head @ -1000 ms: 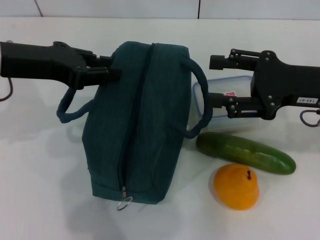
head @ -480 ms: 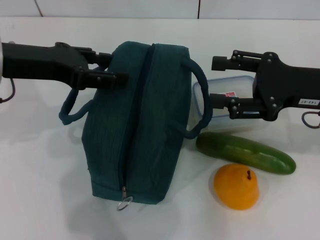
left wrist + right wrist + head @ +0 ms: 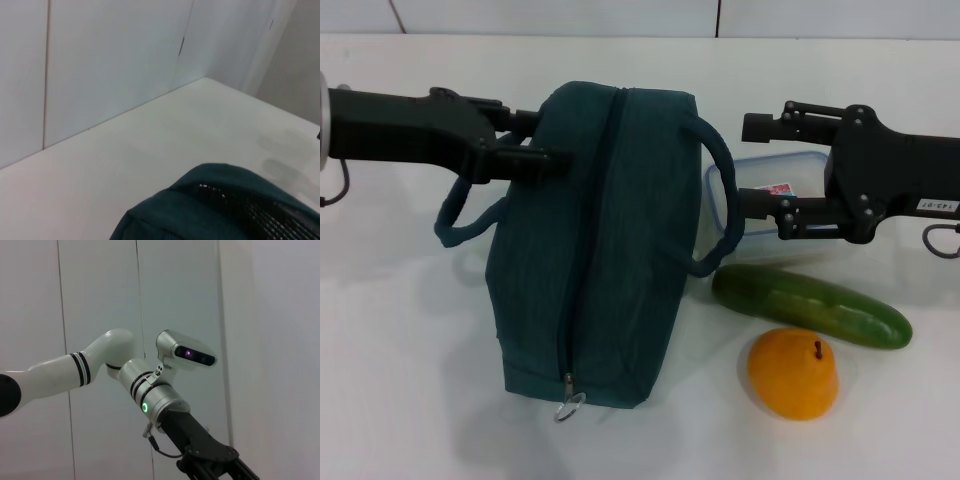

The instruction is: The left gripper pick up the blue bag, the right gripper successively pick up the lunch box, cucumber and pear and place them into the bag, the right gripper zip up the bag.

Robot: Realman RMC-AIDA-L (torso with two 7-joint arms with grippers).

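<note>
Three items not yet packed: lunch box (image 3: 772, 215), cucumber (image 3: 810, 306) and pear (image 3: 793, 373) lying on the worktop (image 3: 400, 350) beside the blue bag (image 3: 595, 250). Bag resting there zipped shut. Left end effector (image 3: 545, 145) at its far upper edge, grip impossible to tell. Right end effector (image 3: 752, 165) spread wide over the lunch box, holding nothing. Everything left to do.

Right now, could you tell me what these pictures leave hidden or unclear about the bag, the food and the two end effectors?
- Clear plastic lunch box: head view, partly behind the right end effector and a handle of the dark teal fabric bag.
- Left end effector: head view, fingertips against the bag; grip unclear.
- Long green cucumber and orange-yellow pear: absent from both wrist views.
</note>
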